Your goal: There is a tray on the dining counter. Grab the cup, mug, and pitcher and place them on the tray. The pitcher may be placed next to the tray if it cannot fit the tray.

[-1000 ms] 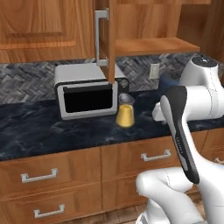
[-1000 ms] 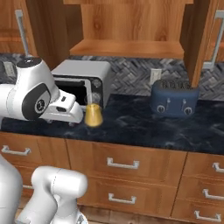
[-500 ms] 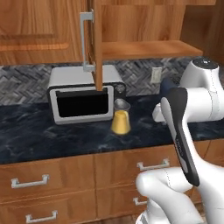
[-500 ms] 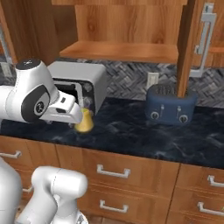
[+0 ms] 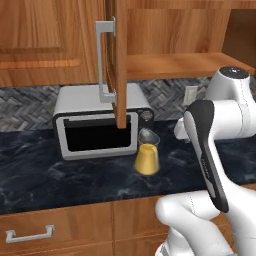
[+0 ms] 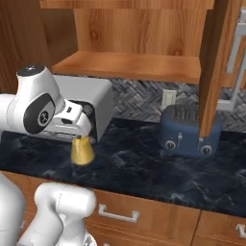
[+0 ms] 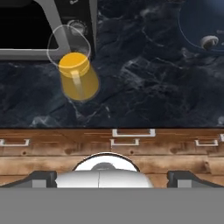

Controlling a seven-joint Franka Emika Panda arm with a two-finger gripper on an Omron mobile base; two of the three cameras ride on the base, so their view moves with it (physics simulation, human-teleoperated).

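One task object is within reach at this moment: the clear glass pitcher with the orange-yellow conical lower body [image 5: 147, 156], which stands upright on the narrow black veined counter [image 5: 45, 180], just in front of the right front corner of the silver microwave with the dark window [image 5: 100, 126]. From the hand camera the pitcher [image 7: 76, 72] is seen from above, left of centre, with its flared clear rim turned toward the microwave's control knob. An open wooden cabinet door with a grey bar handle [image 5: 116, 60] hangs above the microwave and pitcher. Further right, a dark blue toaster [image 6: 190, 130] stands on the same counter, well apart from the pitcher.

The hand [image 7: 111, 177] is held well back over the counter's front edge and the wooden drawer fronts, with its two dark fingertips spread as wide as they go and nothing between them.

The step in hand is judged to be the approach to the pitcher. It would be done well if the hand were first brought left until the pitcher sits midway between the fingertips, then lowered so that the narrower upper body, not the broad base, is straddled. Clearance from the microwave face and from the hanging door edge should be kept. The jaws should be closed only once both fingertips flank the glass, since a glancing touch could tip it.
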